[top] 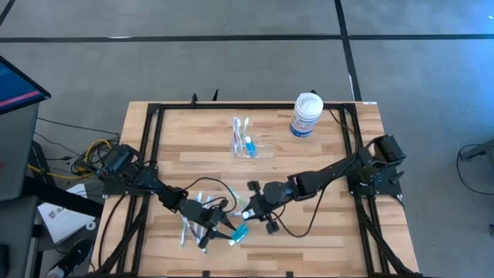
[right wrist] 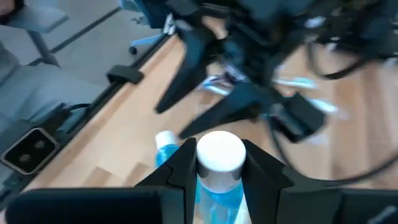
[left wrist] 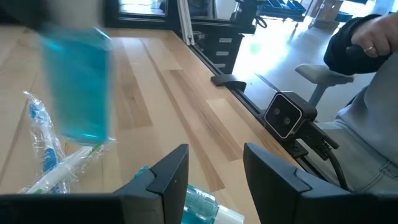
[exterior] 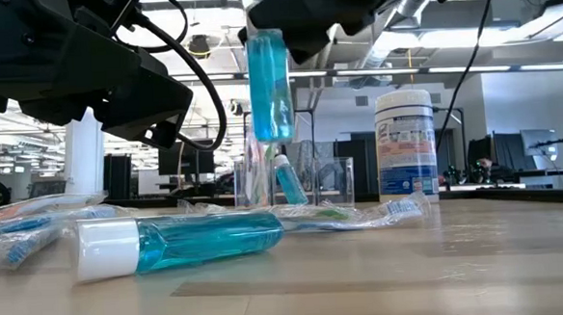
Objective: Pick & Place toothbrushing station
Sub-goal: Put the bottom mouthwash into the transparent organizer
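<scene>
The toothbrushing station (top: 245, 143), a clear plastic organizer (exterior: 297, 181) with brushes standing in it, sits on the table's far middle; no gripper touches it. My right gripper (right wrist: 219, 163) is shut on a blue bottle (exterior: 269, 86) with a white cap, held above the table's middle. Below and beside it a second blue bottle (exterior: 180, 242) lies on its side on the wood. My left gripper (left wrist: 214, 171) stands open low over that lying bottle (left wrist: 199, 208), nothing between its fingers. My right gripper pinches the bottle's white cap end (right wrist: 219, 152) between its two fingers, one on each side, coming from above at a slant. The blue body (exterior: 270, 100) hangs straight down below the fingers, lifted clear of the table.
A white jar with a blue label (exterior: 404, 143) stands at the far right. Wrapped toothbrushes (exterior: 362, 213) lie scattered near the table's middle and left (exterior: 15, 234). A black frame (top: 154, 116) rims the table. A seated person (left wrist: 367, 74) shows beyond the edge.
</scene>
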`<state>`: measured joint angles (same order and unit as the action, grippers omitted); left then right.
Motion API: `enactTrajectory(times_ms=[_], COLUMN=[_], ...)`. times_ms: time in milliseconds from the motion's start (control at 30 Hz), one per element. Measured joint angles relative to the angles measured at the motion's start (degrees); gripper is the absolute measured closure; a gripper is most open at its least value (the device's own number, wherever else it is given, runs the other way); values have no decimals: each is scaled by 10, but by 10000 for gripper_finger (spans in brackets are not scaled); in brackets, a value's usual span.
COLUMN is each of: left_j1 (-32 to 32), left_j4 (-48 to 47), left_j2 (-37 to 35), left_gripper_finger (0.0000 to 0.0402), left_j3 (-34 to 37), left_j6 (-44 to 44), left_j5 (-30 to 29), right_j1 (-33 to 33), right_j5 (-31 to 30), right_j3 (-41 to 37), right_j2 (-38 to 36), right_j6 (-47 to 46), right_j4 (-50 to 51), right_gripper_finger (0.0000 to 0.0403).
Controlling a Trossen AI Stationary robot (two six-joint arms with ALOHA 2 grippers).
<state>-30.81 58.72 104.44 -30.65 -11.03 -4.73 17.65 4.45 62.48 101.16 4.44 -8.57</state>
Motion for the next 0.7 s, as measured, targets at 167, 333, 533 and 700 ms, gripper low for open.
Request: enactTrajectory(times_ms=[167,333,533,700], left_j1=[0,0,0,0], left_j4=[0,0,0,0], left_j2=[0,0,0,0], left_gripper_finger=[253,253,253,253], left_j3=[0,0,0,0], left_j6=[-2,-2,-2,-2], left_j5=[0,0,0,-1], right_j1=[-28,-55,-87,-107], right_j5=[-6,-20,-32,-31], right_j3=[0,0,0,0], right_j2=[-30,-57,-69,-69], right_j6=[7,18,22,22], right_j4=[30,48,55,57], right_gripper_finger=[317,317,317,317])
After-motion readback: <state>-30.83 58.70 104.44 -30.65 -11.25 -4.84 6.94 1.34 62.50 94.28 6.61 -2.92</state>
